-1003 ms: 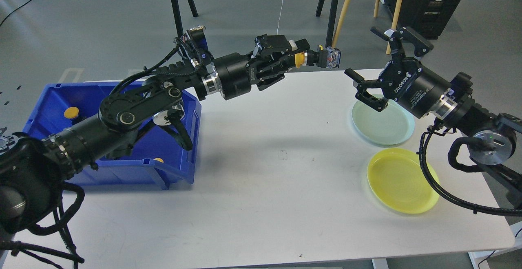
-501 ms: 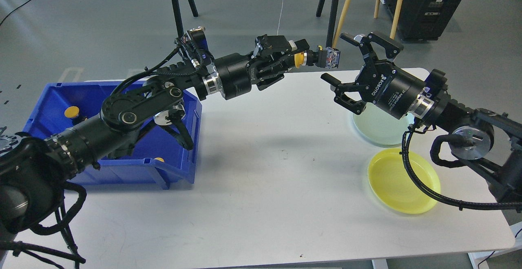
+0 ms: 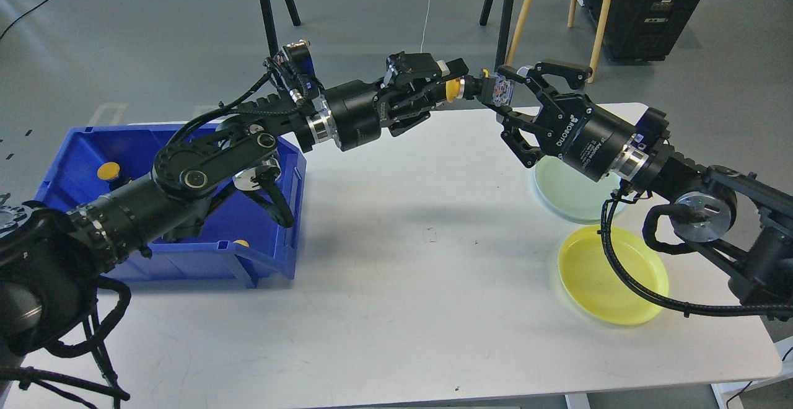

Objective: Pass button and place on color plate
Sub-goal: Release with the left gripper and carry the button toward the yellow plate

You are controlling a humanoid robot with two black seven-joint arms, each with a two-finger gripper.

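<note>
My left gripper (image 3: 457, 82) is shut on a yellow-capped button (image 3: 453, 88) and holds it high over the table's far edge, its grey contact block (image 3: 500, 90) pointing right. My right gripper (image 3: 507, 104) is nearly shut, and its jaws stand above and below that block end. I cannot tell whether they touch it. A pale green plate (image 3: 579, 195) lies under my right wrist, partly hidden by it. A yellow plate (image 3: 613, 276) lies just in front of the green one at the table's right.
A blue bin (image 3: 74, 149) stands at the table's left under my left arm, with yellow buttons (image 3: 108, 170) inside. Tripod and wooden legs stand on the floor behind the white table (image 3: 403, 272).
My right gripper has moved left from over the green plate until its nearly shut jaws stand around the button's block end. The left gripper has stayed almost still with the button.
</note>
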